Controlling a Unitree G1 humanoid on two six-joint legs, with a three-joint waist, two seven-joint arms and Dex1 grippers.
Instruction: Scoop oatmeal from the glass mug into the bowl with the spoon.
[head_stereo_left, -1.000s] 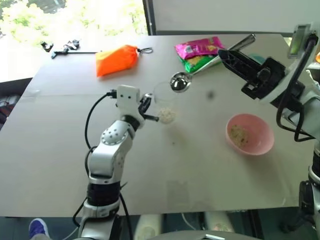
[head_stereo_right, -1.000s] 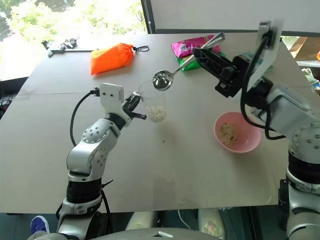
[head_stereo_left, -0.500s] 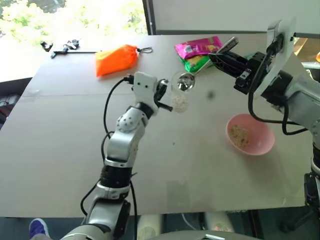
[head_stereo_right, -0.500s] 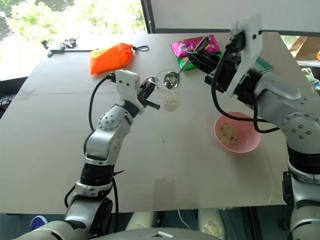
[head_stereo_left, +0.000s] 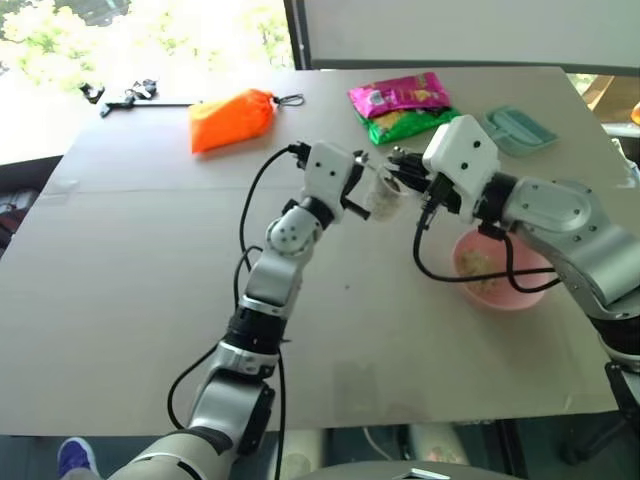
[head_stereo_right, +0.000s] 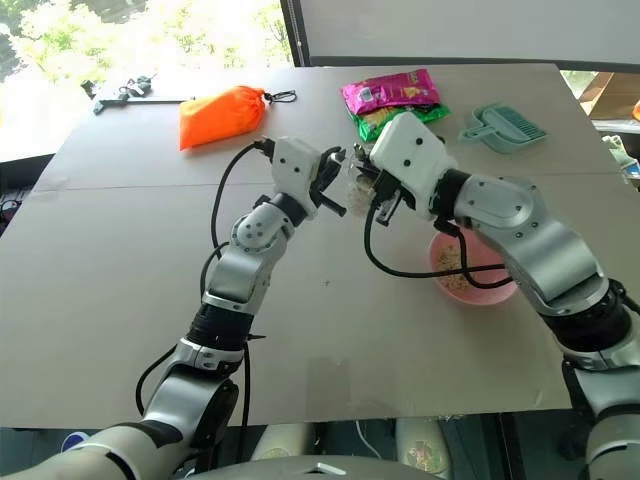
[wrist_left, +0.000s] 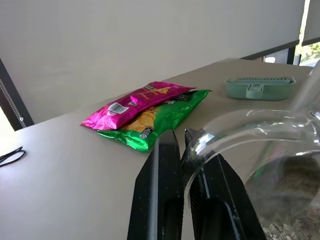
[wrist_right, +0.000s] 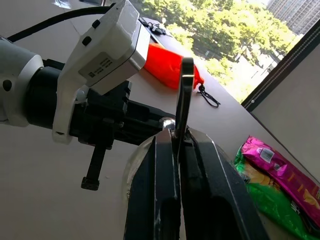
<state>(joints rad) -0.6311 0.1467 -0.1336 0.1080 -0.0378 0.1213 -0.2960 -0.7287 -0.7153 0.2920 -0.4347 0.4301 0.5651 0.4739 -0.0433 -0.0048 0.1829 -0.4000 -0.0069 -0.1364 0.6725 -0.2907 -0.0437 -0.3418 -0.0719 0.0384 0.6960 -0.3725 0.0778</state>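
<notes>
Holding the mug (head_stereo_left: 383, 193) raised in the clenched left gripper (wrist_left: 181, 150), dipping the spoon (wrist_right: 183, 95) pinched in the right gripper (wrist_right: 176, 142); some oatmeal (head_stereo_left: 481, 271) already in the bowl (head_stereo_left: 530, 290), more left in the mug.

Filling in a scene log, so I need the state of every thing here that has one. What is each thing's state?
glass mug: lifted off the table, held by its handle, oatmeal inside.
spoon: gripped, dipping into the mug.
bowl: upright on the table, some oatmeal in it.
left gripper: shut on the mug handle.
right gripper: shut on the spoon handle.
snack packets: lying flat, closed.
orange pouch: closed.
</notes>
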